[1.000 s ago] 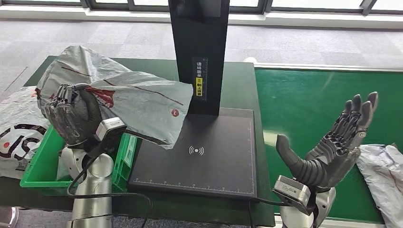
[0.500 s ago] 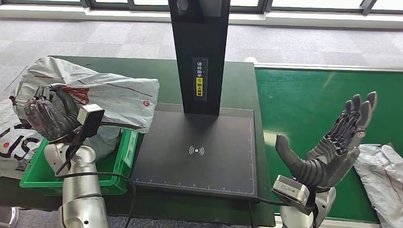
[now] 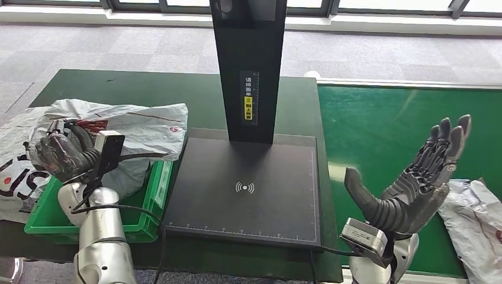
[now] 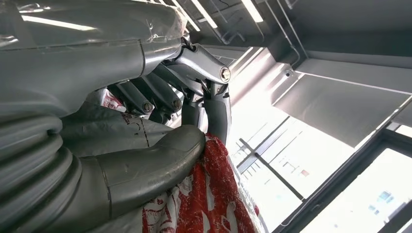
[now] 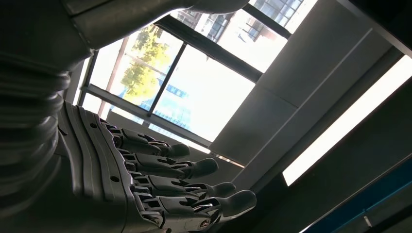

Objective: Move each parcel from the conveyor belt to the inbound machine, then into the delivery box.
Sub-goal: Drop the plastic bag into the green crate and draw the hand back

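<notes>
Lowered since a second ago, the grey parcel now sags over the green delivery box, left hand clamped on it, presumably for release inside. Right hand waits spread and empty above the green conveyor belt. Grey carpet lies beyond the dark scanner plate.

Even daylight fills the head view, sharp throughout; both wrist views are backlit, with blown-out windows and dark foregrounds.

Silver arms, dark grey left robot hand, right robot hand, black wrist cables
</notes>
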